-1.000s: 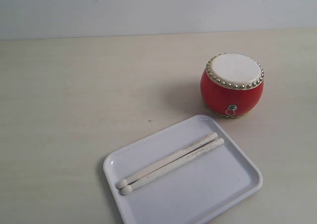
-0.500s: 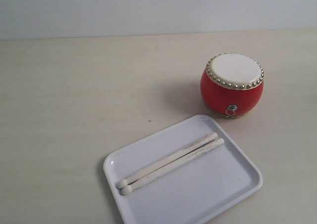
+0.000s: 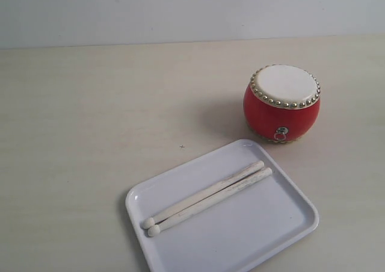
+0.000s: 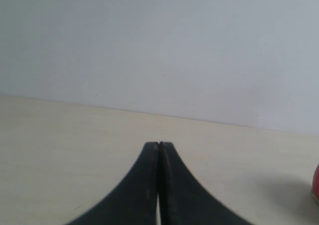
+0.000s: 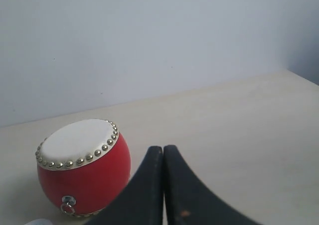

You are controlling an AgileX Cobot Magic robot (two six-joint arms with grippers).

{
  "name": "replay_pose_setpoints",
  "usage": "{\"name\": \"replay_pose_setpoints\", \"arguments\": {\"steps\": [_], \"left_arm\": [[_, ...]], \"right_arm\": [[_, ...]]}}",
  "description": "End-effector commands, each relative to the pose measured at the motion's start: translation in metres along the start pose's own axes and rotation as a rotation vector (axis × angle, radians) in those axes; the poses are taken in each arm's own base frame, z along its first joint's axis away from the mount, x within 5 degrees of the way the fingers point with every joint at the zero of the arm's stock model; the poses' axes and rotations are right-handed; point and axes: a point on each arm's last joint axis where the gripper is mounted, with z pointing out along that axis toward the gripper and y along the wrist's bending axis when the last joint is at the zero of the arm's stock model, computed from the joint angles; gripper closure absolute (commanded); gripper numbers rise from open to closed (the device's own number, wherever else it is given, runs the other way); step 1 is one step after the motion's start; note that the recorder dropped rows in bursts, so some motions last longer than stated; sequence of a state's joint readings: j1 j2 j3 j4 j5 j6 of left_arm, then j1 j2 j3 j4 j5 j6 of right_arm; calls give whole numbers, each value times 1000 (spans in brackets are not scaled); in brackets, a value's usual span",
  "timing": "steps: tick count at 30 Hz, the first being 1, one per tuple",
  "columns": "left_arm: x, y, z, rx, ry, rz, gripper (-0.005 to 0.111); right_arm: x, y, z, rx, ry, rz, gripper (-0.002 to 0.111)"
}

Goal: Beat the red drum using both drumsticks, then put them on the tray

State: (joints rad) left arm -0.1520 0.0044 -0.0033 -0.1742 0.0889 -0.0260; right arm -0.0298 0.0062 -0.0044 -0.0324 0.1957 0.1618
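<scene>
No readable text, labels, brands, numbers or signs in any view. The glossy red round-bellied drum [image 3: 281, 106], the flat white rectangular plastic tray [image 3: 258, 231] and the two pale light-wood drumsticks [image 3: 204, 194] have plain, unprinted surfaces. A tiny dark mark [image 3: 182, 146] sits on the pale beige tabletop [image 3: 90, 133], left of the tray's far corner, too small to read.

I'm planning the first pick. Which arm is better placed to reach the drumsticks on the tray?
Probably the right: the right pincer, shut, faces the red drum close by, next to the tray holding the drumsticks. The left pincer, also shut, sees only the drum's edge.
</scene>
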Motion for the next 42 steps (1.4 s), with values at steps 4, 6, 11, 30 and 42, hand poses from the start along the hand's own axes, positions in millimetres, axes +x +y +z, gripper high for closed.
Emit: {"name": "replay_pose_setpoints", "arguments": {"steps": [4, 6, 11, 30, 42], "left_arm": [[1, 0, 0, -2, 3, -3, 107], [1, 0, 0, -2, 3, -3, 107], [1, 0, 0, -2, 3, -3, 107], [1, 0, 0, -2, 3, -3, 107], [1, 0, 0, -2, 3, -3, 107]], "right_arm": [[1, 0, 0, 5, -1, 1, 108], [1, 0, 0, 5, -1, 1, 108], [1, 0, 0, 5, -1, 1, 108], [1, 0, 0, 5, -1, -1, 108], [1, 0, 0, 5, -1, -1, 108]]}}
